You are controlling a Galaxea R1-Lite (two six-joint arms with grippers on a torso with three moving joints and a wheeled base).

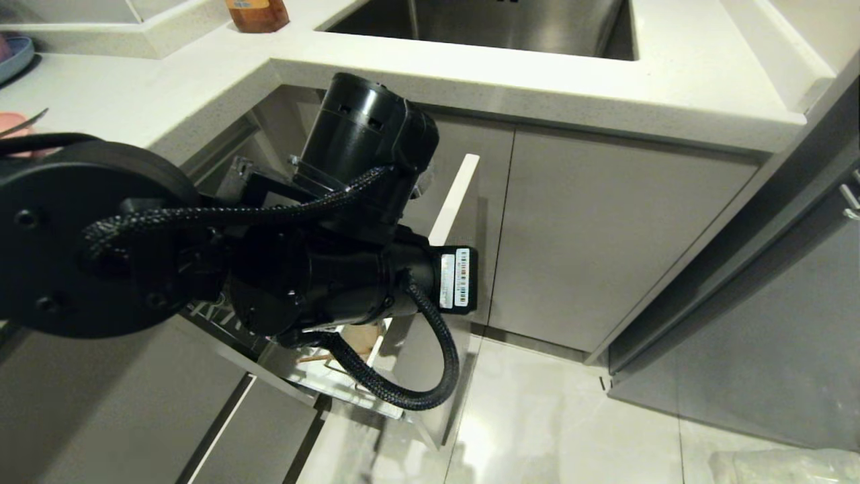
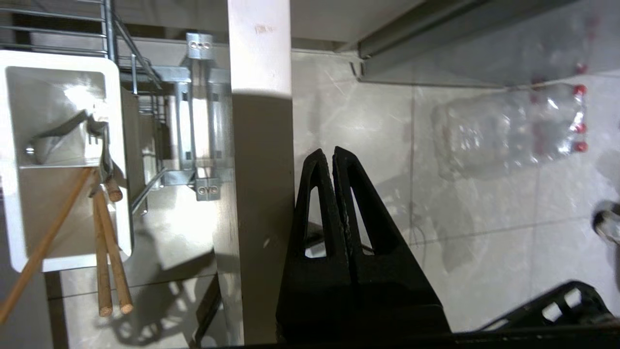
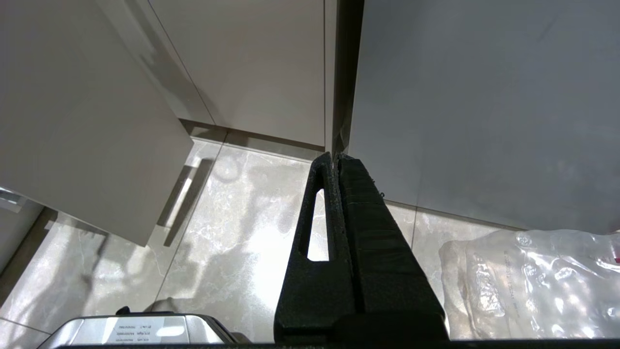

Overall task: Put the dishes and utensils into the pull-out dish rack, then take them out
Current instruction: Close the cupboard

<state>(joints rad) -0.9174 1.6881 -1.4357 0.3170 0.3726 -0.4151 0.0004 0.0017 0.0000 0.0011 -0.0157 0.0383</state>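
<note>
**Black left gripper pressed together beside the pulled-out dish rack**

Black, bulky left arm [image 1: 269, 269] filling the left half of the head view, reaching down in front of the pale speckled stone countertop [image 1: 537, 74] and over the pulled-out chrome wire dish rack [image 2: 145, 63] with its tall pale-grey front panel [image 1: 457, 195]. Seen from the left wrist: left gripper [image 2: 333, 151] with both black triangular fingers pressed flat together, pinching nothing, hanging just beside the top edge of the front panel, on its outer side, above the glossy grey floor tiles [image 2: 484, 232]. On the inner side of the panel, white rectangular plastic utensil box [image 2: 12, 160] mounted on the rack. Inside the box: wooden-handled metal utensils, a fork among them, leaning with their ends poking out past the box rim, and slim metal spoon [image 2: 58, 133] lying against the box wall, touching the other utensils. Flat pink plate [image 1: 13, 128] visible only as a sliver at the far left edge of the countertop in the head view, outside the rack. White bowl not visible in any view.

Right gripper [image 3: 336, 156] likewise pressed together and empty, pointing at the floor near grey cabinet doors [image 3: 242, 63]. Shrink-wrapped pack of clear plastic bottles with red caps [image 2: 508, 131] lying on the tiles, well apart from the rack. Stainless steel sink [image 1: 484, 23] set into the countertop at the top of the head view.
</note>
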